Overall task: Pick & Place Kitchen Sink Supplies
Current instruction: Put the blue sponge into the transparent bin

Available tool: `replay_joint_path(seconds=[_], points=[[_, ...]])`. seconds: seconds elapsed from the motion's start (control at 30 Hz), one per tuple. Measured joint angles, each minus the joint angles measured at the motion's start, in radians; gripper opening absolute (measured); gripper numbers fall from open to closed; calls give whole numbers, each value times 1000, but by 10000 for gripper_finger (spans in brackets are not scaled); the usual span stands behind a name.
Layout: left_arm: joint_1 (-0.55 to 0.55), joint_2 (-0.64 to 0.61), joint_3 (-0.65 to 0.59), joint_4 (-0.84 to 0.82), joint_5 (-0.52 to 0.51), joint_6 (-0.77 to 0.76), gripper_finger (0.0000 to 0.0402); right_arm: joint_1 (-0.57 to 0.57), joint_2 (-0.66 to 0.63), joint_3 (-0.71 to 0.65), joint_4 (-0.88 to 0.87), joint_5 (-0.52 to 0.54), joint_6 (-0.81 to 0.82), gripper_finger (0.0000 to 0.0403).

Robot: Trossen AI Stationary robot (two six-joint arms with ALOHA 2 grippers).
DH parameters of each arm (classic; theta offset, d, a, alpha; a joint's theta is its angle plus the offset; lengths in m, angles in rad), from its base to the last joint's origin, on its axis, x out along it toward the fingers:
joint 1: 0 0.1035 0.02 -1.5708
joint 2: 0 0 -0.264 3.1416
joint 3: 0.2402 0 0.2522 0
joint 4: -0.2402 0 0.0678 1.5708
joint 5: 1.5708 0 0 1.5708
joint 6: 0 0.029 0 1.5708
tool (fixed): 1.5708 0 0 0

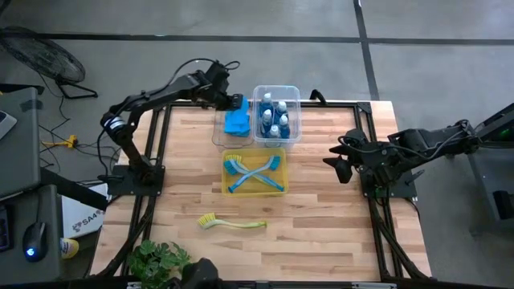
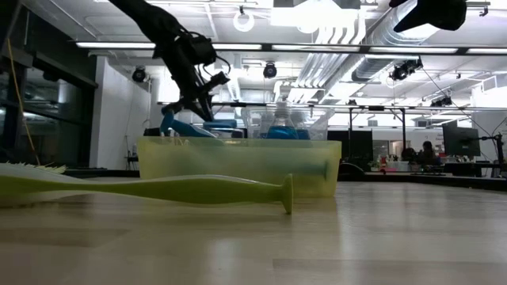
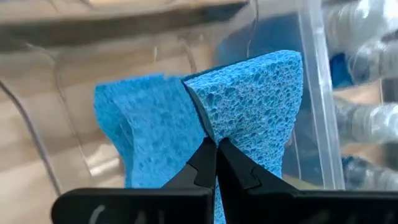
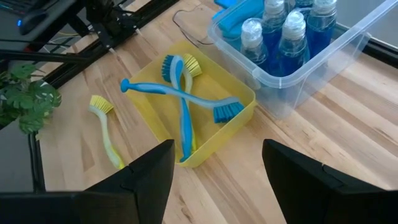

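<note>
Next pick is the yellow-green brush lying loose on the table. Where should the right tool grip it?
Grip the yellow-green brush mid-handle, coming straight down with the open right tool and its fingers across the handle. It lies flat and alone on the table, bristle head toward the left arm's side; the handle is its slimmest, clearest part.

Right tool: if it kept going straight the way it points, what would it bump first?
Probably the yellow plastic bin holding crossed blue brushes; the open right tool points at it, though depth is unclear.

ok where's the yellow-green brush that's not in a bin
In the high view the yellow-green brush lies flat on the table's near half, just in front of the yellow bin.
</note>
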Motion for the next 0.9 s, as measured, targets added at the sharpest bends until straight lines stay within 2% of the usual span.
replay_joint_path(seconds=[0.07, 0.17, 0.47, 0.6, 0.7, 0.9], points=[[0, 12, 1, -12, 22, -1, 0, 0, 0, 0, 0, 0, 2, 236], [0, 27, 2, -58, 2, 0, 0, 0, 0, 0, 0, 0, 3, 236], [0, 63, 2, -37, -10, -44, 0, 0, 0, 0, 0, 29, 9, 236], [-1, 63, 2, -48, -64, -51, 0, 0, 0, 0, 0, 29, 1, 236], [0, 63, 2, -49, -65, -51, 0, 0, 0, 0, 0, 28, 0, 236], [-14, 63, 2, -49, -75, -49, 20, 0, 0, 0, 0, 27, 0, 236]])
